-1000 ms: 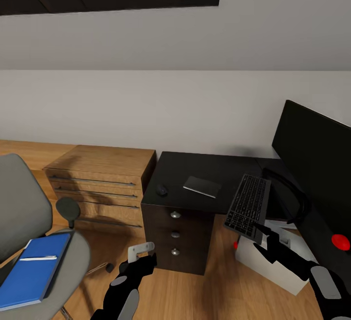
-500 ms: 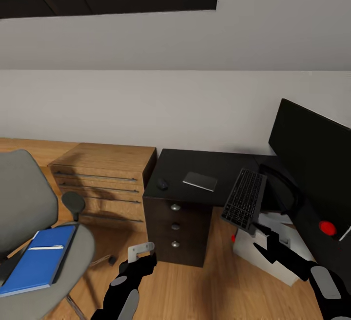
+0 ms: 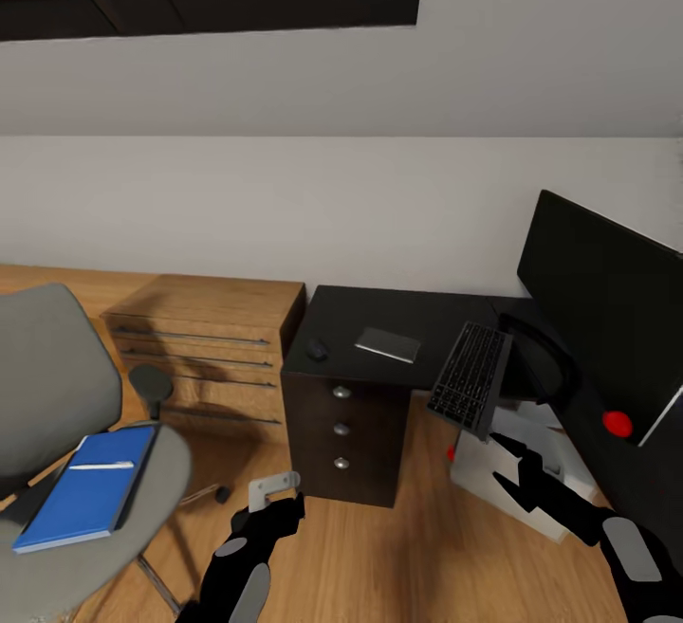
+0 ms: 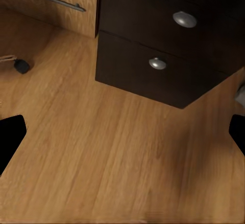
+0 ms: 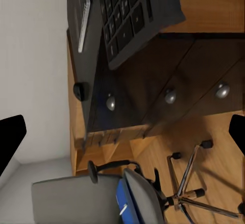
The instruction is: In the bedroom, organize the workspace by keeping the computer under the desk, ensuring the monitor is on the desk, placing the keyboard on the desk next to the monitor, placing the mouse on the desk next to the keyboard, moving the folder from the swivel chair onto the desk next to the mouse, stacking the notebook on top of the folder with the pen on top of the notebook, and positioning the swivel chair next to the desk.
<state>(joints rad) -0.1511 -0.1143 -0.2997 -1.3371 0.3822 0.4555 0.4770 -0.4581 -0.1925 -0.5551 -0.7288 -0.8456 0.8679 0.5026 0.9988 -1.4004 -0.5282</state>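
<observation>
From where the head camera looks down, the black counter [image 3: 398, 315] carries the small oval mouse [image 3: 317, 349] near its front left corner and the thin grey notebook [image 3: 387, 344] just beside it. The slim black keyboard [image 3: 468, 377] sits skewed, its near end jutting past the counter's edge by the ring stand of the wide black monitor [image 3: 607, 301]; the pale computer [image 3: 517, 471] rests on the floor below. Over on the grey padded chair [image 3: 57, 414] lies the bright blue folder [image 3: 90, 485] with the white pen [image 3: 101, 465] on top. Both arms hang low: the left pincer [image 3: 275, 500] and the right pincer [image 3: 507, 462] are spread wide and hold nothing.

Through the left wrist camera, two dark fingertips [image 4: 11, 137] stand far apart over warm wood floor [image 4: 102, 152], facing matte black drawers with round silver knobs [image 4: 185, 19].

Looking along the right wrist, the keyboard's ridged keys [image 5: 122, 14] overhang the drawer fronts, the mouse [image 5: 80, 91] perches at the counter's edge, and the chair's chrome star base [image 5: 191, 183] gleams.

I'd judge the folder light, stiff and smooth, best pinched at a free long edge overhanging the soft seat. The pen looks ready to roll off if it tips, so lift level or take the pen first.
</observation>
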